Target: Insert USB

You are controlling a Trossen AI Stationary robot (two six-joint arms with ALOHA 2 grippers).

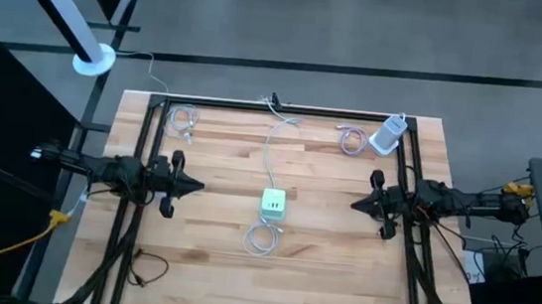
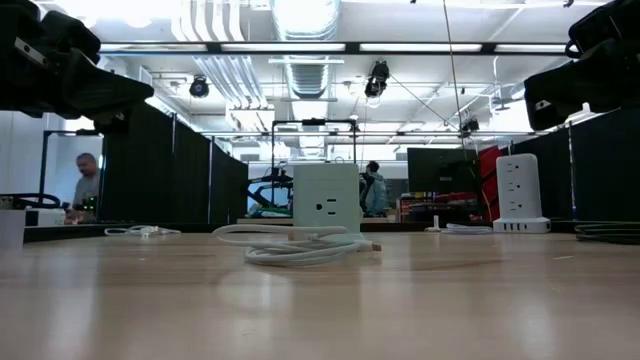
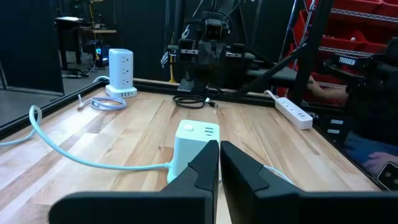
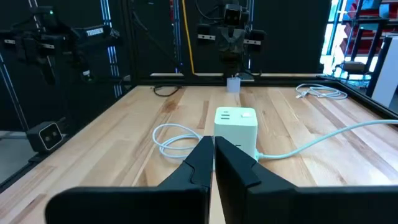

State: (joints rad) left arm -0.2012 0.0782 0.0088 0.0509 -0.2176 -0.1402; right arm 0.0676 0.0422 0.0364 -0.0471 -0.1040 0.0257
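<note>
Both grippers, left (image 1: 198,187) and right (image 1: 354,203), seemingly empty, jaws closed.

Robotics lab, black curtained bays (image 2: 200,170), exposed ceiling ducts (image 2: 305,60) (industrial), possibly red parts bins (image 3: 364,31)

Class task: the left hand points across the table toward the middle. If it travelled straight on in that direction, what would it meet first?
Probably the pale green power cube, almost dead ahead of the shut left hand. How high the hand passes is hard to judge.
</note>
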